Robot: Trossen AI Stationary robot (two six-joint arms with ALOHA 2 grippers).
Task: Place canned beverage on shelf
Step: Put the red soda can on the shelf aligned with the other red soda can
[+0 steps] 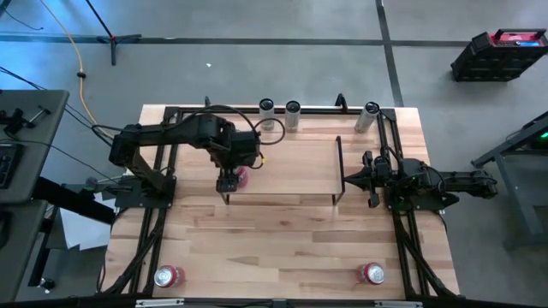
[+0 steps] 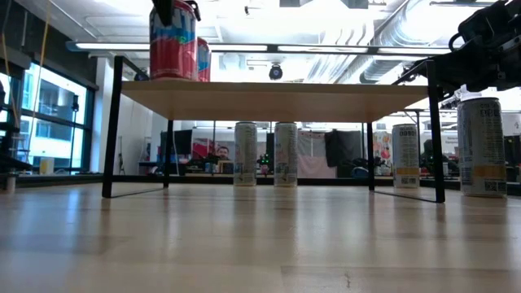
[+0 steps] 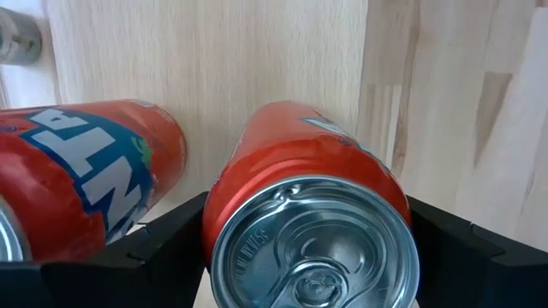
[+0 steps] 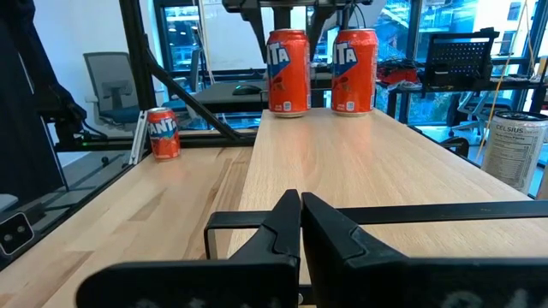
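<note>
The shelf (image 1: 291,167) stands mid-table, a light-wood board on a black wire frame. Two red Fanta cans stand upright on its left end. My left gripper (image 1: 229,180) points down over the nearer can (image 3: 312,214), open around it; this can also shows in the low view (image 2: 172,41) and in the right wrist view (image 4: 288,73). The second can (image 3: 86,180) stands just beyond it on the far side (image 4: 354,73). My right gripper (image 4: 300,214) is shut and empty, level at the shelf's right end (image 1: 347,180). My left gripper has the nearer can between its two open fingers (image 3: 163,235), one on each side of the can's upper wall (image 3: 224,184), just under the top rim. The fingers come from above, pointing down. The can stands upright with its bottom on the shelf board (image 2: 172,77).
Three white cans (image 1: 267,107) (image 1: 294,109) (image 1: 370,109) stand along the table's far edge. Two more red cans stand near the front edge, left (image 1: 169,275) and right (image 1: 372,274). The rest of the shelf board (image 1: 300,162) is bare.
</note>
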